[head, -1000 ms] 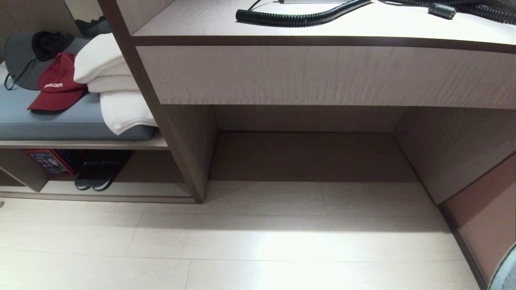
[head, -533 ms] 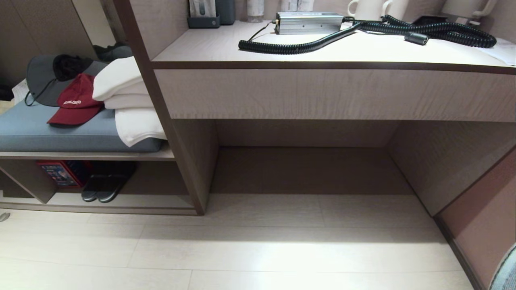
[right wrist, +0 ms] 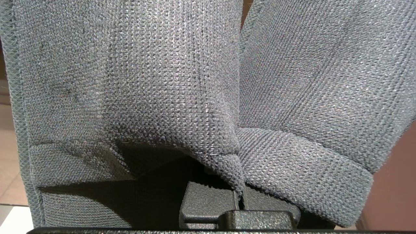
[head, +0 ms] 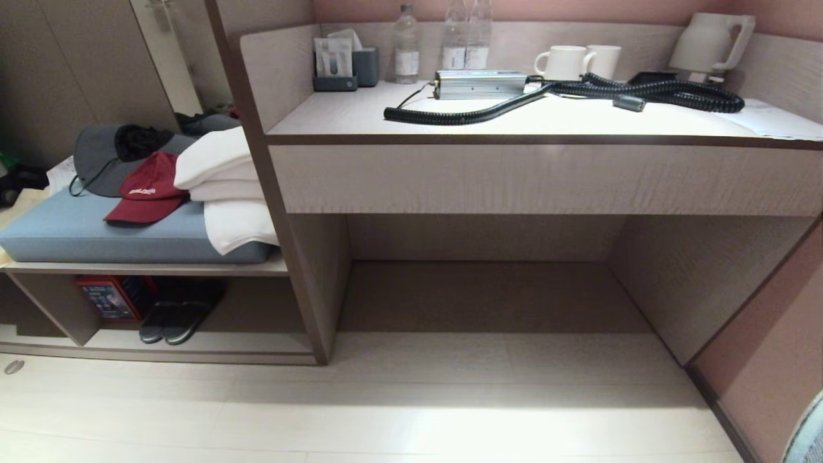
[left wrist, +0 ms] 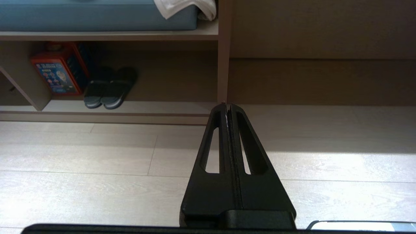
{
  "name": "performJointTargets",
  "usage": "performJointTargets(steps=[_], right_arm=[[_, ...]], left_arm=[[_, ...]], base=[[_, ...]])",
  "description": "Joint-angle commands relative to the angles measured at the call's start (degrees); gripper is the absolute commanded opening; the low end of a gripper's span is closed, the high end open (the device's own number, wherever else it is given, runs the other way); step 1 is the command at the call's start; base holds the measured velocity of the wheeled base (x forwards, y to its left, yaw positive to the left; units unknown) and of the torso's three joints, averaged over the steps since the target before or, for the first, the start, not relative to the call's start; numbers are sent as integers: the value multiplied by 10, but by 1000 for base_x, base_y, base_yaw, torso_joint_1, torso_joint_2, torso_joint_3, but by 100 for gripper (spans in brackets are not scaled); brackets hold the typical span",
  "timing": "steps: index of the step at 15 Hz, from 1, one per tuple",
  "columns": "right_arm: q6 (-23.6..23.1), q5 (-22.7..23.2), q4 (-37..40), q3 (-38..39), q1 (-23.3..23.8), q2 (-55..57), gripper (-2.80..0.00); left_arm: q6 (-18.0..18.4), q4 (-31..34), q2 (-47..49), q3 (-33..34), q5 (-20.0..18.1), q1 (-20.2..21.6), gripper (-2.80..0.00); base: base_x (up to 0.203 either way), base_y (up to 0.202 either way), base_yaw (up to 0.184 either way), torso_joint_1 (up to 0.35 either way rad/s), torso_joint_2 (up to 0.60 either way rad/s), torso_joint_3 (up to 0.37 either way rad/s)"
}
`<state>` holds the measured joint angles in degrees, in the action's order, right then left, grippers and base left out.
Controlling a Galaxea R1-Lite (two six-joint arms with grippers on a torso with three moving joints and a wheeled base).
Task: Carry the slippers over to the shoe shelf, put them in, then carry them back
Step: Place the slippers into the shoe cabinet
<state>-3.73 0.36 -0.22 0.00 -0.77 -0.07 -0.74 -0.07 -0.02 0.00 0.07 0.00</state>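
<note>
Nearest us, the right gripper [right wrist: 240, 198] is clamped on the slippers [right wrist: 169, 81]: jaws together w/ a fold of grey-blue knit pinched between them. Both slippers fill the right wrist view, side by side, touching, long axis running away from the jaws, toe bands nearest the grip. In the head view only a grey-blue edge shows at the lower right corner. The left gripper [left wrist: 227, 107] holds nothing, fingers pressed together, above the pale floor [head: 411, 418]. Further off, the shoe shelf [head: 193, 350] holds a black pair [head: 173, 320] beside a red box [head: 109, 297]. Right of it stands the desk [head: 540, 177].
</note>
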Motion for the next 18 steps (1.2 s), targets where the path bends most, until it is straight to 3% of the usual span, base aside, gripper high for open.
performJointTargets(steps=[1, 6, 13, 18], right_arm=[[0, 1, 0, 0, 0, 1, -280], [0, 0, 0, 0, 0, 1, -280], [0, 2, 0, 0, 0, 1, -280], [0, 1, 0, 0, 0, 1, -280]], left_arm=[[0, 0, 0, 0, 0, 1, -280], [-1, 0, 0, 1, 0, 1, -280], [0, 0, -1, 1, 0, 1, -280], [0, 0, -1, 1, 0, 1, -280]], base=[[0, 0, 0, 6, 10, 204], [0, 0, 0, 1, 3, 184], [0, 0, 0, 0, 2, 18], [3, 151, -3, 0, 1, 5]])
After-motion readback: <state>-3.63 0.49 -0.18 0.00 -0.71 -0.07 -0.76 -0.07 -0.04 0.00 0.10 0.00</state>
